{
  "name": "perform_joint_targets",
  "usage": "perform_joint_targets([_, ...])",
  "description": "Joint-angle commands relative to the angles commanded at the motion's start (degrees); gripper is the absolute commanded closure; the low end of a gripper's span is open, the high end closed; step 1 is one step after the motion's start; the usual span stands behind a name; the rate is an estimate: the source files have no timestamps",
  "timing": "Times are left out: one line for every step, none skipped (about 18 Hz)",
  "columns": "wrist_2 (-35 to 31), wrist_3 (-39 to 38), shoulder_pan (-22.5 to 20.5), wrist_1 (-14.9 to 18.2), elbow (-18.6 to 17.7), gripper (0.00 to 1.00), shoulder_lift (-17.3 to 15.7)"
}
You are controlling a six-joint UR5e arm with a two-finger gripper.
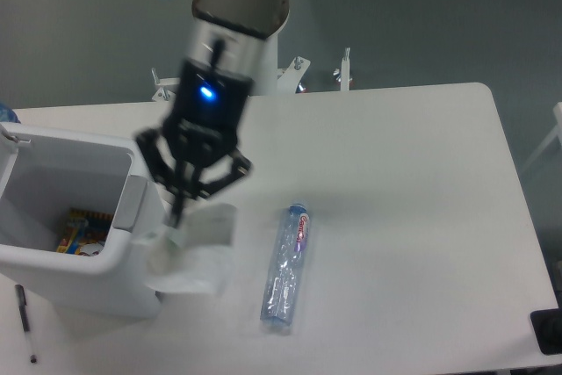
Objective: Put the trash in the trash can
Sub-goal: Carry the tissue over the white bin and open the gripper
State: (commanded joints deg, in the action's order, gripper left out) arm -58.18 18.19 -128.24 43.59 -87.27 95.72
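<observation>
The crushed clear bottle with a red-white label lies flat on the white table, cap end toward the back. The crumpled whitish wrapper hangs in the air from my gripper, beside the white trash can, which stands at the table's front left. My gripper is blurred by motion and points down over the wrapper's upper left edge. Its fingers are drawn together on the wrapper's top, just right of the can's grey handle panel. The bottle lies about a hand's width to the right of the gripper.
A colourful packet lies inside the can. A thin black pen lies at the front left by the can. A black object sits at the table's front right corner. Metal brackets stand at the far edge.
</observation>
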Motion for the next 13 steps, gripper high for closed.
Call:
perform_joint_targets([0.00, 0.09, 0.88, 0.00, -0.70, 1.00, -0.70])
perform_joint_targets([-0.09, 0.17, 1.84, 0.00, -1.32, 0.97, -1.15])
perform_joint_targets([-0.09, 0.26, 2.81, 0.00, -1.84, 0.93, -1.41])
perform_joint_targets([-0.17, 0.44, 3.60, 0.00, -2.55, 0.84, -1.94])
perform_joint_targets([-0.18, 0.70, 4.13, 0.00, -3.16, 0.79, -2.29])
perform_joint_targets([-0.26, 1.05, 4.49, -0.09, -4.04, 0.64, -2.81])
perform_joint_targets([-0.26, 1.66, 4.67, -0.44, -4.74, 0.31, -2.99])
perform_joint_targets([-0.26, 2.71, 4.67, -0.44, -4.84, 0.12, -3.00])
perform_joint_targets([-0.26, 3.68, 4.75, -0.35, -4.84, 0.00, -2.91])
perform_joint_targets([-0.35, 3.86, 4.75, -0.35, -4.93, 0.00, -2.91])
perform_joint_targets([-0.35, 3.87, 4.75, -0.35, -4.93, 0.00, -2.91])
perform_joint_targets([-0.35, 3.87, 4.75, -0.35, -4.93, 0.00, -2.99])
perform_joint_targets([-0.35, 3.87, 4.67, -0.27, -4.93, 0.00, -3.08])
